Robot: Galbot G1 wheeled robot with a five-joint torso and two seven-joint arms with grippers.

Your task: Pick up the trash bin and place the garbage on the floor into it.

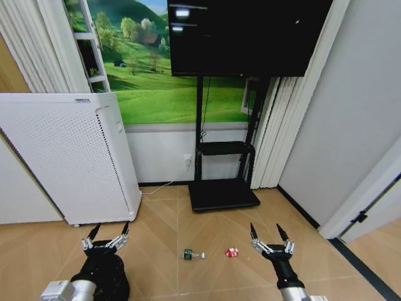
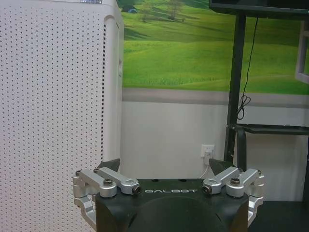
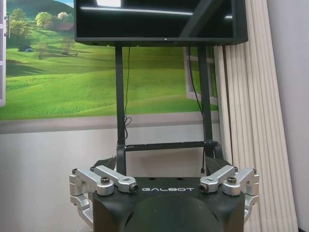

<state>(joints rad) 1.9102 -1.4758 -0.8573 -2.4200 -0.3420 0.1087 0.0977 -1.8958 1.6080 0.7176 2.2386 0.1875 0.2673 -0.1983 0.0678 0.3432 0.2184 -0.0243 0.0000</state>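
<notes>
Two pieces of garbage lie on the wood floor ahead: a clear bottle with a green label [image 1: 193,254] and a red-and-white wrapper [image 1: 232,253]. My left gripper [image 1: 111,229] hovers open to the left of the bottle, with nothing between its fingers [image 2: 165,166]. A black round shape [image 1: 103,279] lies right under its wrist. It looks like the trash bin, but most of it is hidden. My right gripper [image 1: 264,227] stands open and empty just right of the wrapper [image 3: 159,164]. Both grippers point at the far wall.
A tall white perforated air purifier [image 1: 69,157] stands close on the left. The black TV stand's base [image 1: 223,195] rests on the floor straight ahead, below the screen [image 1: 247,34]. White curtains [image 1: 272,132] and a grey wall close in the right side.
</notes>
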